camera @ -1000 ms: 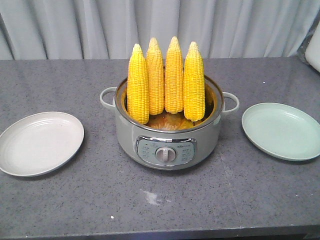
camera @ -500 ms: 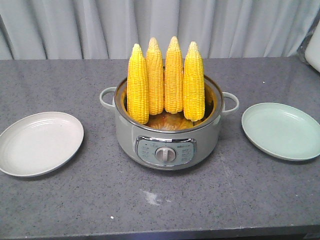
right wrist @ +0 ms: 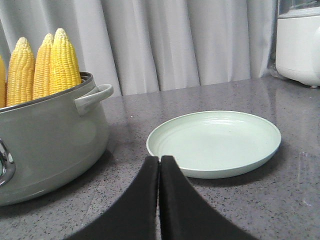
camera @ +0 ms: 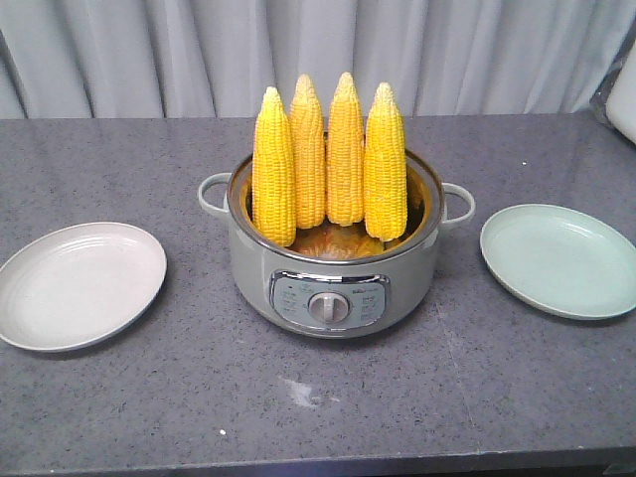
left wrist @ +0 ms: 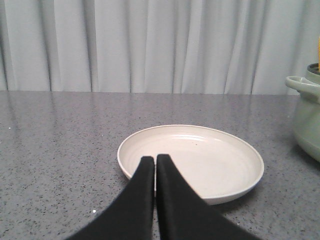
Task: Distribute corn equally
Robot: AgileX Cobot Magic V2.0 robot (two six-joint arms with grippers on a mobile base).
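Several yellow corn cobs stand upright, tips up, in a grey-green cooker pot at the table's middle; their tips show too in the right wrist view as corn. A white plate lies left of the pot, a pale green plate right of it. My left gripper is shut and holds nothing, low over the table just before the white plate. My right gripper is shut too, bare, just before the green plate and right of the pot. Neither gripper shows in the front view.
The pot has a side handle on each side and a dial panel at its front. A white appliance stands at the table's far right. A grey curtain hangs behind the grey speckled table.
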